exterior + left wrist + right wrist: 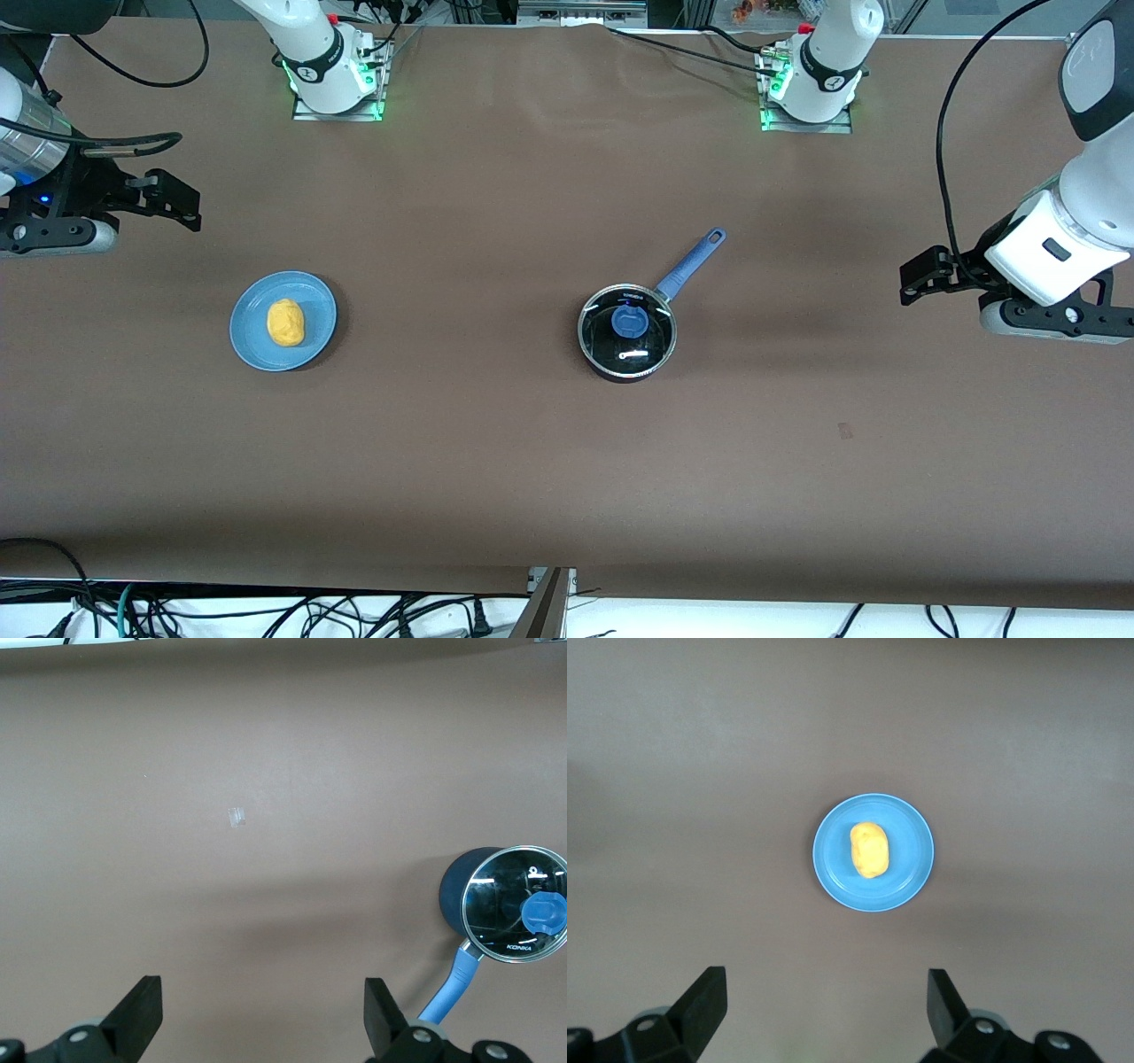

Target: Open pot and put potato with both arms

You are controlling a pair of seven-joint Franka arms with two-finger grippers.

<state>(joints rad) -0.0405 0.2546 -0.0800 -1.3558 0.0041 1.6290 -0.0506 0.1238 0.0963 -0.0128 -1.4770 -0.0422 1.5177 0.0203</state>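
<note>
1. Pot (626,332): black saucepan on the brown bench (496,461), roughly mid-bench, toward the left arm's end. Glass lid (627,325) with blue knob (627,321) seated on it; blue handle (690,263) angled toward the left arm's base.
2. Potato (285,322): yellow-orange lump lying on a blue plate (252,341), toward the right arm's end, well apart from the pot.
3. Left tool (917,282): up in the air over bare bench at the left arm's end, fingers spread wide, holding nothing. Well apart from the pot; its wrist view shows the pot (496,904) off to one side, not between the fingers (383,1010).
4. Right tool (177,206): over bare bench at the right arm's end, fingers spread wide, empty. Potato (868,850) and plate (908,881) sit centred ahead of it in its wrist view, apart from the fingers (704,1005).
5. Obstructions: open bench between each tool and its object.
</note>
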